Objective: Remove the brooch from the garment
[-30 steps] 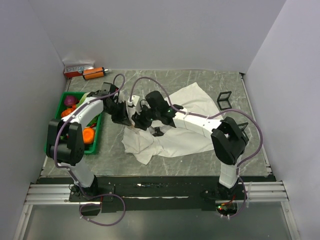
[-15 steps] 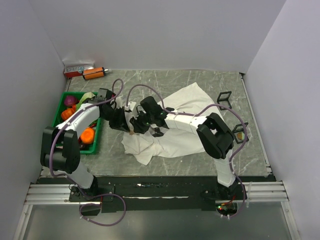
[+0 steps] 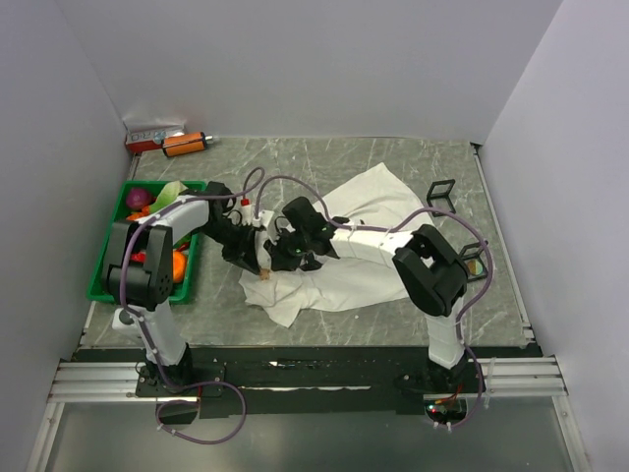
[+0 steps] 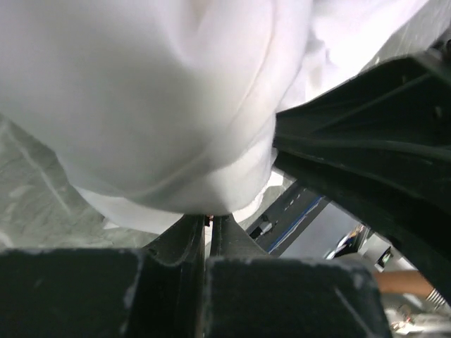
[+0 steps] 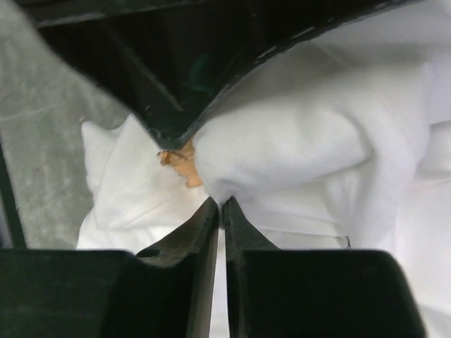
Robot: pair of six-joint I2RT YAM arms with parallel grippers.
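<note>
- The left claw (image 4: 208, 224) is fully closed and pinches the tiny orange-gold brooch (image 4: 162, 105) at its tips.
- The right claw (image 5: 223, 205) has its jaws almost together. The tips touch a cloth fold, but I cannot tell if cloth is caught between them.
- The tiny orange-gold brooch (image 5: 180, 162) sits on the garment just beside the right tips (up and to the left of them), not between them.
- Risk: the right claw may close beside the brooch and take only cloth, because the trinket is so small.
- Risk: a pull from here may drag the whole garment over the grey marble tabletop (image 3: 393, 157).
- Risk: the two claws are very close together and may collide.
</note>
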